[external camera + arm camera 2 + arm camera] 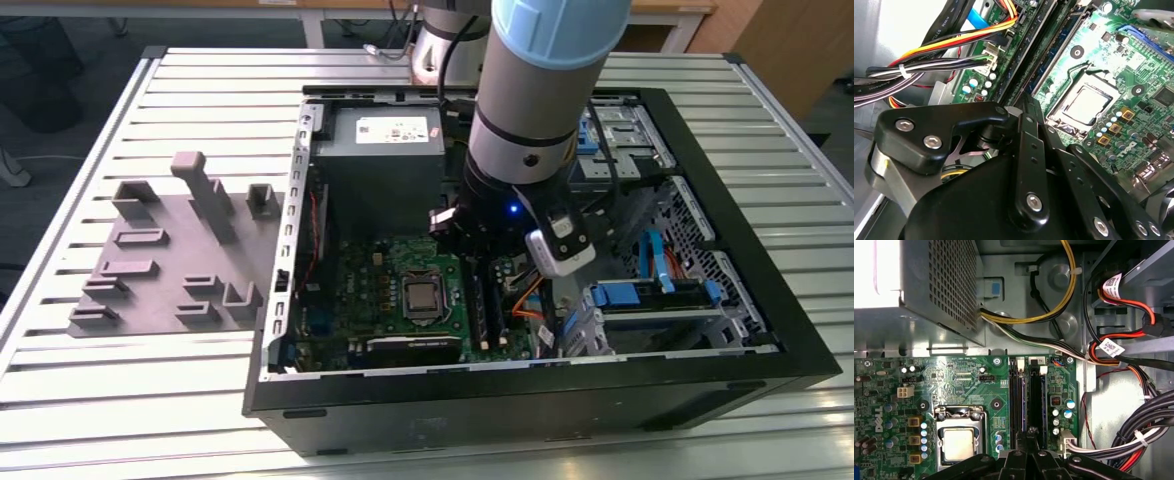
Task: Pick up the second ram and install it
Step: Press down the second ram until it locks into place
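My gripper (1027, 434) is low inside the open computer case (747, 300), right over the motherboard's memory slots, with its fingers drawn together. The second ram (1036, 402) is a long dark stick standing in the slot farther from the processor (960, 444). It runs straight out from my fingertips (1026, 102), which meet its top edge at one end. Another dark stick (1015, 400) fills the slot beside it. In the exterior view the gripper is partly visible beneath the arm's wrist (514, 215), and the slots (483, 310) show just below it.
Cable bundles (1139, 440) and red data leads (1134, 335) crowd the side of the slots away from the processor. The grey power supply (378, 150) sits at the case's far end. A grey fixture (174, 250) with upright blocks lies on the slatted table at the exterior view's left.
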{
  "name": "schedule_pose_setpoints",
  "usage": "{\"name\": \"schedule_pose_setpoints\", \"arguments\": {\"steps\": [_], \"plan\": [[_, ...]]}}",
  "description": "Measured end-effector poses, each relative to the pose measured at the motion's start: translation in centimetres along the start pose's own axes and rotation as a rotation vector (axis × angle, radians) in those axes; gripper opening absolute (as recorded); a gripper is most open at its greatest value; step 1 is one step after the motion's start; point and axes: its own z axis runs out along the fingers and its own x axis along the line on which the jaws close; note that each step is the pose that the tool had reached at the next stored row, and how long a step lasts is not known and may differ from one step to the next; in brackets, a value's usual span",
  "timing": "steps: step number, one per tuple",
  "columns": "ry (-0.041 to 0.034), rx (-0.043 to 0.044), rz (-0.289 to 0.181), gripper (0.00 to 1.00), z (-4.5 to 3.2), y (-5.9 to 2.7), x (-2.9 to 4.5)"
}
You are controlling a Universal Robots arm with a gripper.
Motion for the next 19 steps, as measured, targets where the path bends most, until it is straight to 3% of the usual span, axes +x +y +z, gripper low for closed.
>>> {"name": "schedule_pose_setpoints", "arguments": {"steps": [4, 8, 15, 19], "plan": [[-0.0003, -0.0014, 0.000, 0.11, -0.12, 0.02, 0.00], [0.0000, -0.0004, 0.000, 0.11, -0.82, 0.02, 0.02], [0.0002, 0.0000, 0.000, 0.11, -0.84, 0.02, 0.01], [0.0002, -0.0001, 0.000, 0.11, -0.33, 0.01, -0.04]]}}
